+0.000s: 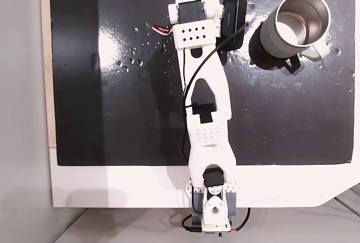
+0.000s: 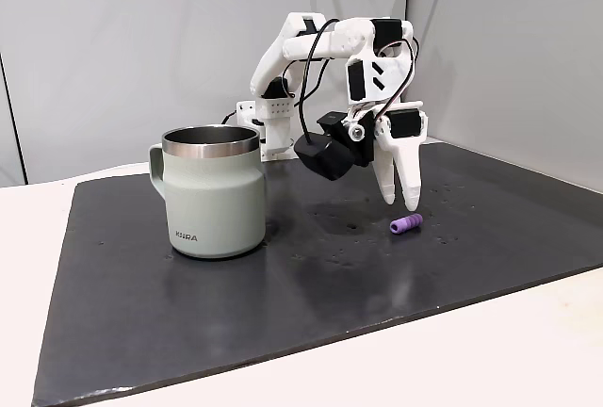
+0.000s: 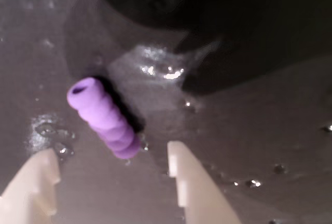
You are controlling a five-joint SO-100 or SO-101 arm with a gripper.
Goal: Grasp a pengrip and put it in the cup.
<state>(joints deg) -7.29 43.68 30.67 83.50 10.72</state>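
Two tool [image 3: 111, 164] fingertips cut off below pengrip [image 3: 104, 119].

Arm [image 1: 205, 85] hides the pengrip from above; pincer [image 3: 111, 164] cut off below.

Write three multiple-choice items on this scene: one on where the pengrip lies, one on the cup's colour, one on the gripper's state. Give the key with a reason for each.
1. Where is the pengrip?
A. inside the cup
B. on the black mat, just below the gripper's tips
C. clamped between the fingers

2. What colour is the outside of the cup?
A. pale grey-green
B. bright red
C. black

3. How does the gripper stand?
A. shut on the pengrip
B. shut and empty
C. open, holding nothing

Key: 1 B, since a fixed view shows it lying on the black mat under the tips; 2 A, as the mug wall is grey-green below a steel rim; 3 C, because the wrist view shows a gap between the white fingers, with the pengrip lying beyond them.
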